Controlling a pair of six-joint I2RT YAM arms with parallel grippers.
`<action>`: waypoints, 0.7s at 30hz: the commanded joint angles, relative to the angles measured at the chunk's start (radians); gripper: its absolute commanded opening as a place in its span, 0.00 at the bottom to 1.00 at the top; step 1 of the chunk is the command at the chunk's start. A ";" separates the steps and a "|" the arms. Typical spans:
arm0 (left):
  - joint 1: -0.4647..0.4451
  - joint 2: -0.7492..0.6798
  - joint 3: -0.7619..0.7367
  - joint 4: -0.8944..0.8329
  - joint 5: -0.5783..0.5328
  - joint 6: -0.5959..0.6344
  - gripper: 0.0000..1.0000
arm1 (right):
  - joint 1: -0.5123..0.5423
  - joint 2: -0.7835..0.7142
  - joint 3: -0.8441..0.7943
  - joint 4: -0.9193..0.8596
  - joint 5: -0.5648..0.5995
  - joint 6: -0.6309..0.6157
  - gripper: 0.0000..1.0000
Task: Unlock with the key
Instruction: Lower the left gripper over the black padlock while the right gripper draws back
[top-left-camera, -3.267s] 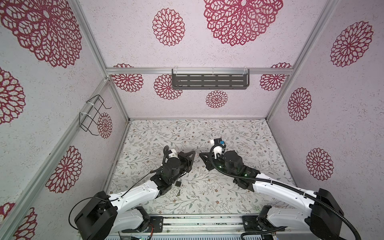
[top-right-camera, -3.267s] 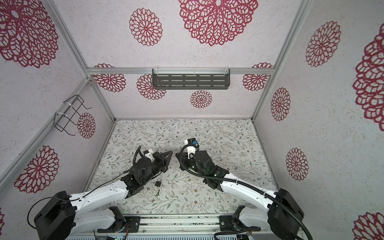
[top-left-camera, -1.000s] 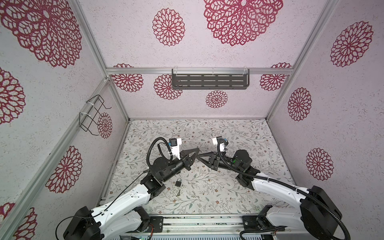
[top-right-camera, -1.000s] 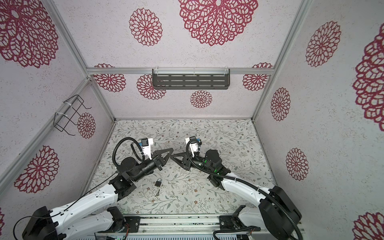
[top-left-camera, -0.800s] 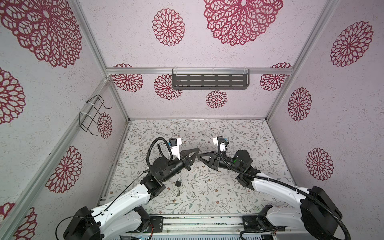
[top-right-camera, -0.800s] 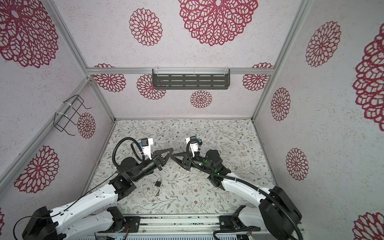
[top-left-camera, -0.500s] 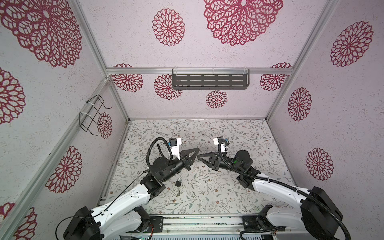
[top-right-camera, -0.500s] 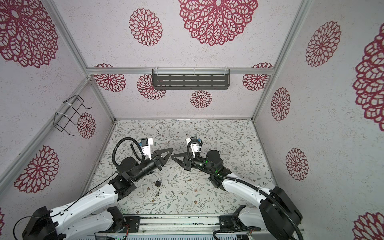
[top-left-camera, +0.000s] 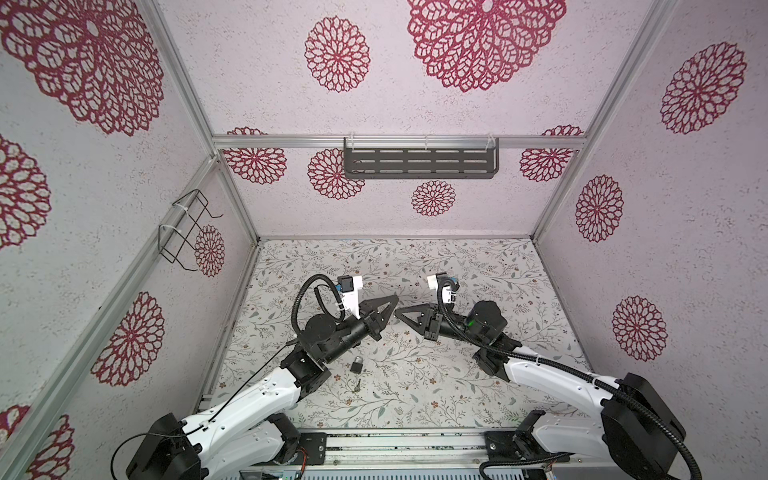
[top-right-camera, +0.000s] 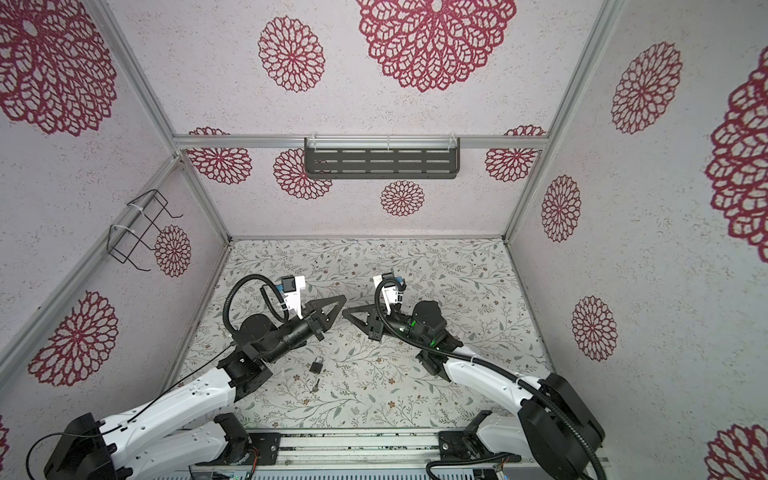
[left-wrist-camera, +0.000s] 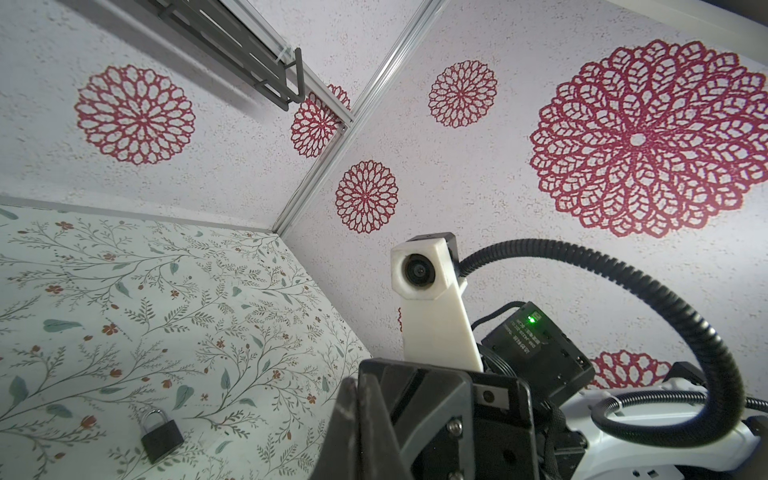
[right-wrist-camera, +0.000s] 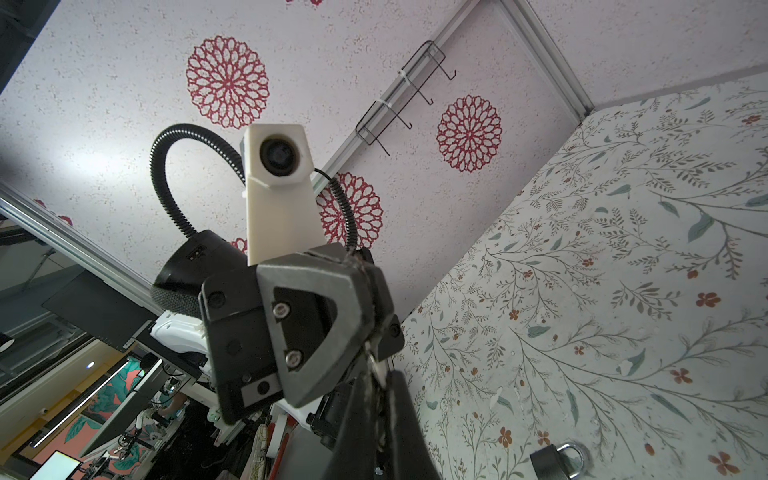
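Meeting tip to tip in the air above and beyond the padlock (top-left-camera: 356, 365), which lies flat on the table (top-left-camera: 457, 374), the arms look set for a handover. The right gripper (right-wrist-camera: 377, 380) is shut, perhaps on something thin. The left gripper (top-left-camera: 390, 300) has its jaws nearly together, and I cannot tell whether it grips anything.

Padlock (top-left-camera: 356, 365) on table (top-left-camera: 478, 266), left of centre, near front. Key (top-left-camera: 357, 387) just in front of padlock, apart. Left gripper (top-left-camera: 395, 297) and right gripper (top-left-camera: 397, 311) tip to tip above table middle, behind padlock. Shelf (top-left-camera: 419, 163) on back wall, high; wire rack (top-left-camera: 183, 230) on left wall.
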 joint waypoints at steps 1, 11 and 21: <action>0.008 -0.008 0.034 -0.022 0.017 0.028 0.34 | -0.022 -0.037 -0.008 0.078 0.006 0.020 0.00; 0.015 0.002 0.081 -0.122 -0.129 0.007 0.76 | -0.121 -0.146 -0.049 -0.117 0.026 -0.037 0.00; 0.006 0.231 0.315 -0.554 -0.288 -0.117 0.81 | -0.198 -0.349 -0.083 -0.580 0.271 -0.203 0.00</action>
